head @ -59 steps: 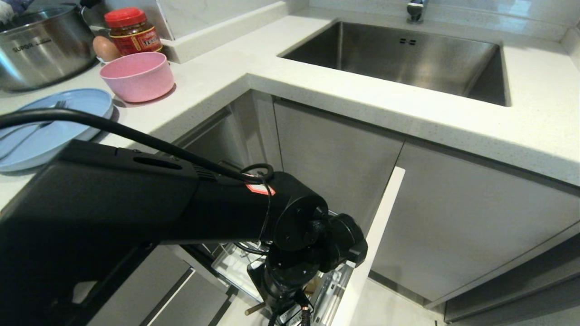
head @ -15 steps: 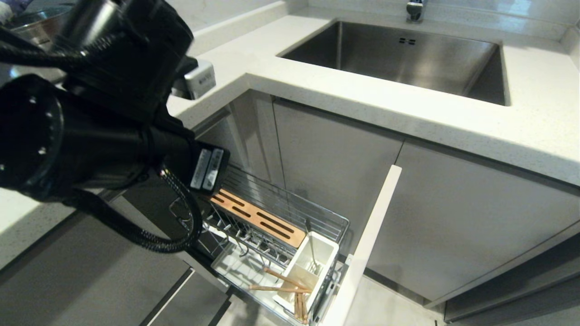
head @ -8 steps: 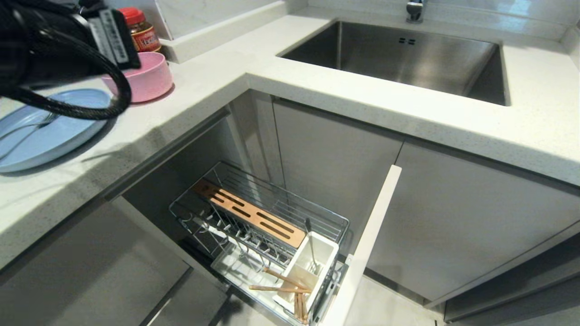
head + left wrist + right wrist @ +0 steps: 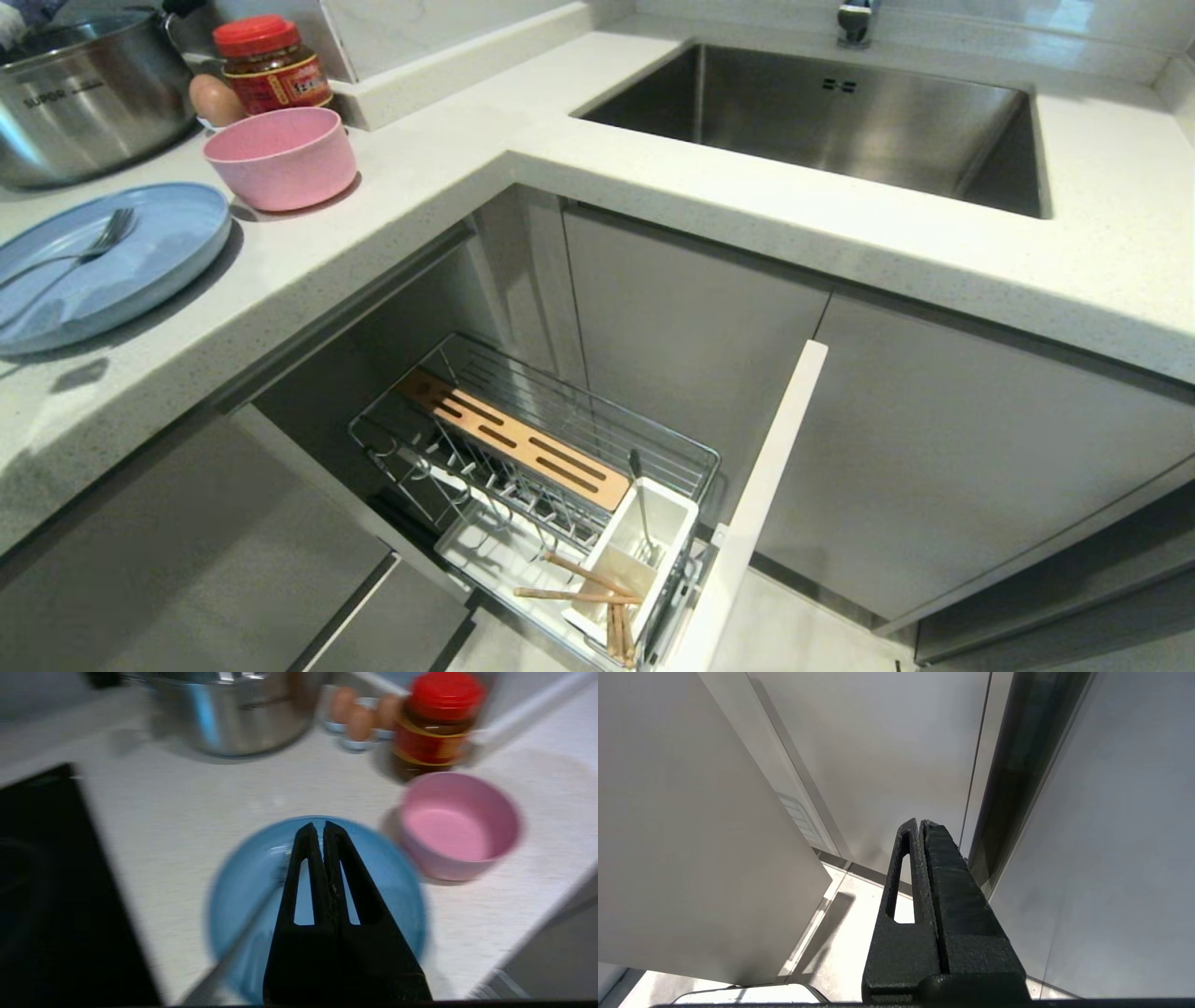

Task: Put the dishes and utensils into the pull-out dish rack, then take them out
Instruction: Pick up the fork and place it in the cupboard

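1. Gone from the head view is the left arm, which half a second ago crossed the upper left corner; the counter (image 4: 448, 159) now shows bare of it, and the rack has not shifted.
2. Left gripper (image 4: 316, 828) hangs over the light-blue plate (image 4: 140, 261), jaws pressed together and holding nothing.
3. Seen from the wrist, the plate lies directly beneath the tips, with the pink bowl (image 4: 460, 826) at about three o'clock from them and just beside the plate's rim.
4. A silver fork (image 4: 70, 261) lies on the plate; in the head view its long axis runs from eight o'clock to two o'clock, tines toward two o'clock. In the wrist view its handle is a blurred streak at seven o'clock of the tips.
5. The left arm is clearly the nearer one; the right gripper (image 4: 920, 823), also closed and empty, is parked low beside the cabinet fronts.
6. Down in the pull-out dish rack (image 4: 392, 448), the chopsticks (image 4: 583, 588) already lie partly in the white cutlery cup (image 4: 667, 523), splayed, and a slim metal utensil (image 4: 639, 504) stands upright in it.
7. Judging from this, the jaws must open before any pick-up here.
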Controlling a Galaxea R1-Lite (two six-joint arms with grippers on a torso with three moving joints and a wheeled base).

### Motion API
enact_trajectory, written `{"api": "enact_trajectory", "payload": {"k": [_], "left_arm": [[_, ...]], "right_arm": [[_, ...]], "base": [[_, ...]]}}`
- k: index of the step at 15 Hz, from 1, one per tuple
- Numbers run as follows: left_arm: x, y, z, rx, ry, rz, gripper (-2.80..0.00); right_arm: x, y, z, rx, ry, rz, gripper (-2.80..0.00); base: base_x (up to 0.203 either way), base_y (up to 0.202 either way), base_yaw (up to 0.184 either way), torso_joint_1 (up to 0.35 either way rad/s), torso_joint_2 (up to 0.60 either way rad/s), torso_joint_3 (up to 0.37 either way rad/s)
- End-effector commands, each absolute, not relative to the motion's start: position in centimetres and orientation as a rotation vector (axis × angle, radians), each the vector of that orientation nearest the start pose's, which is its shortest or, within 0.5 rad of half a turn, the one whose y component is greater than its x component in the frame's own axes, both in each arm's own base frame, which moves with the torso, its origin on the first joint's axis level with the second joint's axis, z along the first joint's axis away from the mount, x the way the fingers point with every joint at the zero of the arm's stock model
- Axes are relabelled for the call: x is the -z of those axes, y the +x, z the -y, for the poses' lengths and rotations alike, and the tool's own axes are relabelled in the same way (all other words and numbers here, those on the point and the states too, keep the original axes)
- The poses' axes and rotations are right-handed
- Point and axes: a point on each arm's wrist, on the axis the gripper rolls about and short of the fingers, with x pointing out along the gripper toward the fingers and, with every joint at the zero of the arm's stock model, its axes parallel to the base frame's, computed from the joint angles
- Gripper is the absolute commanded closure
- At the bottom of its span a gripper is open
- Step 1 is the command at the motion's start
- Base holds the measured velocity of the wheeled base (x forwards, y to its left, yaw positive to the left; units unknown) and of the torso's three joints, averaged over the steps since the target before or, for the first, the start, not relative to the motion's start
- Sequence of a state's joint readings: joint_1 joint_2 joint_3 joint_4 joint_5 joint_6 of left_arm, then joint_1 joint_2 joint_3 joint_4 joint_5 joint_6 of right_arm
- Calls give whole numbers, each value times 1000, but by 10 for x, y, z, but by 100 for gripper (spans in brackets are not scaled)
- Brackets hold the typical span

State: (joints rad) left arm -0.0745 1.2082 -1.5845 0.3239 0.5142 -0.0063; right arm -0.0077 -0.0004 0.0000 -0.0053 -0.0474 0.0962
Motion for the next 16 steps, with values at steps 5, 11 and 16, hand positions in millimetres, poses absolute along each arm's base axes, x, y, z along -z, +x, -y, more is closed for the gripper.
{"api": "enact_trajectory", "payload": {"k": [5,11,16], "left_arm": [[-413,79,-30,-536,10,-125,0],[-402,97,-49,-455,48,-291,0],[-390,130,-65,-436,65,-396,0]], "right_arm": [[-76,-23,1,55,97,12,0],[-76,-23,1,55,97,12,0],[-76,-23,1,55,97,13,0]], "base": [[0,0,0,0,0,0],[0,0,0,0,0,0],[0,0,0,0,0,0]]}}
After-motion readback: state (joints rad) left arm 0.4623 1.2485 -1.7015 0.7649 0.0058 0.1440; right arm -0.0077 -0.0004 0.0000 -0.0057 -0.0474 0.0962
